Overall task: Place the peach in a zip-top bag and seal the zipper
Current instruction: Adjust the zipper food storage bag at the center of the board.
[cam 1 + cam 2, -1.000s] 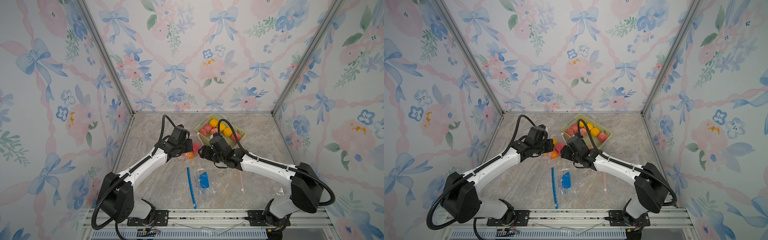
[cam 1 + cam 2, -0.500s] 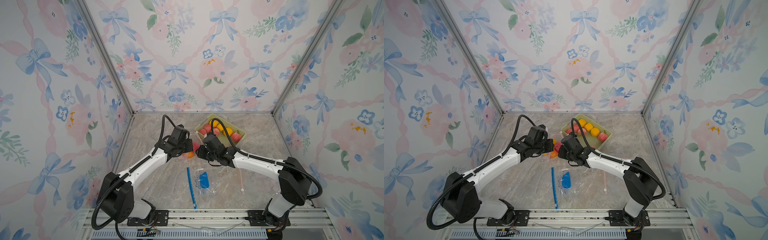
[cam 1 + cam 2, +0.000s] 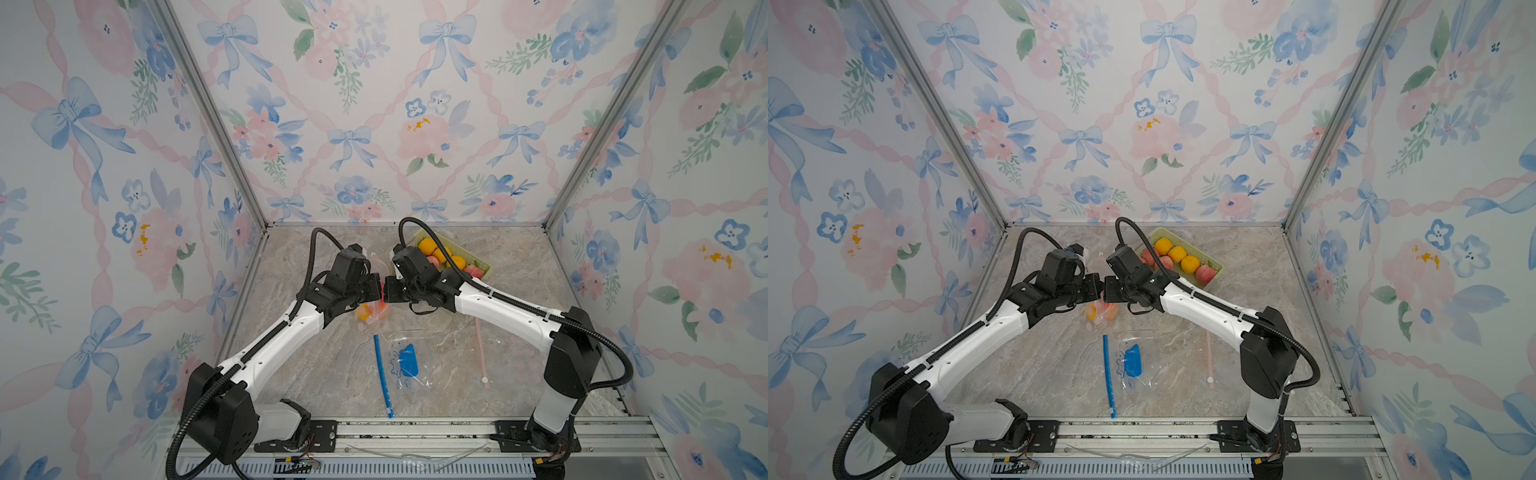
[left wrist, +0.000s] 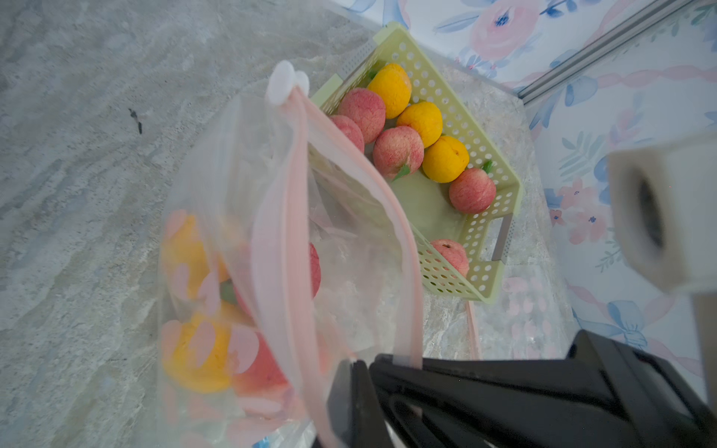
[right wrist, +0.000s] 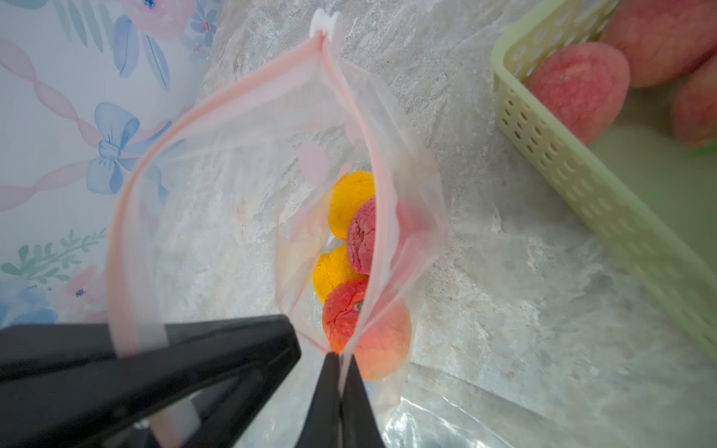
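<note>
A clear zip-top bag (image 5: 240, 163) with a pink zipper hangs open between my two grippers, its white slider (image 4: 281, 87) at the far end. In it lie two peaches (image 5: 361, 236) and two oranges (image 5: 349, 201). My left gripper (image 4: 355, 366) is shut on one side of the bag's zipper rim. My right gripper (image 5: 341, 360) is shut on the opposite side. In both top views the grippers (image 3: 376, 291) (image 3: 1106, 289) meet tip to tip above the bagged fruit (image 3: 372, 311).
A pale green basket (image 3: 482, 266) (image 4: 446, 271) with several peaches and oranges stands behind the right arm. A flat bag with a blue zipper (image 3: 382, 370) lies near the table's front. Another with a pink zipper (image 3: 480, 353) lies under the right arm.
My right gripper has swung left from the basket to the bag's mouth and closed on its rim. The left gripper has kept its hold and risen a little.
</note>
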`<state>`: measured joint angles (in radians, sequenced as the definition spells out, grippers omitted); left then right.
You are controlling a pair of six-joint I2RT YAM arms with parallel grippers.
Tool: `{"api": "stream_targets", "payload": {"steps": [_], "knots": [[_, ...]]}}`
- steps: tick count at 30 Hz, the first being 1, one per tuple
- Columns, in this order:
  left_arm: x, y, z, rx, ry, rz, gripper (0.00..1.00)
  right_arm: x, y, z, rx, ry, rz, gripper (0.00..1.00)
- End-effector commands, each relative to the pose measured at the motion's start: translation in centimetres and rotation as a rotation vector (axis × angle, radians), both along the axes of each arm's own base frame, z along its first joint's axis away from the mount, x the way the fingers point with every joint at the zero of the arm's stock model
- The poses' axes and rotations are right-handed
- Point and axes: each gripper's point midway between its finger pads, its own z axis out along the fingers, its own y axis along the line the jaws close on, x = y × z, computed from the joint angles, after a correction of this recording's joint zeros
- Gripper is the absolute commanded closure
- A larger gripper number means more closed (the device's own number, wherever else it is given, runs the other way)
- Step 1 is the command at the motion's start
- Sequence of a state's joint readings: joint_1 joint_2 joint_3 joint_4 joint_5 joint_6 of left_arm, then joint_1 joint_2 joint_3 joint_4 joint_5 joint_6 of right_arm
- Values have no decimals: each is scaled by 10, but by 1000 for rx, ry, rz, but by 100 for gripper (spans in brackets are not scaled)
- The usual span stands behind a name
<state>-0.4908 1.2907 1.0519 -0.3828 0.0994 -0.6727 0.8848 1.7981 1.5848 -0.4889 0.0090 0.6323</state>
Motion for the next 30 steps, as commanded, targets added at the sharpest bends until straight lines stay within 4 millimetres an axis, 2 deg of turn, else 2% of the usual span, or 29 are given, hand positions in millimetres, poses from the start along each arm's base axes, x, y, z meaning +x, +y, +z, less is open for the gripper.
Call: {"api": "stream_targets", "payload": {"steps": [1,6,9,15,21,24,30], "knots": [[-4,8,16,-35,-42,-11,83,-12,-11,0,-159,-26,115,100],[-6,29,36,-63,-99,32,63,-14,-17,12,-240,-69,206,100],[-9,45,48,-66,-143,76,56,-14,-19,18,-273,-93,245,100],[-11,86,54,-49,-194,217,47,-15,-23,37,-319,-149,328,100],[-9,127,55,-65,-234,349,39,-12,-30,66,-351,-222,377,100],[-8,137,57,-76,-267,380,35,-14,-34,78,-361,-250,399,100],[-5,144,61,-72,-352,398,32,-23,-48,93,-381,-294,450,100]]}}
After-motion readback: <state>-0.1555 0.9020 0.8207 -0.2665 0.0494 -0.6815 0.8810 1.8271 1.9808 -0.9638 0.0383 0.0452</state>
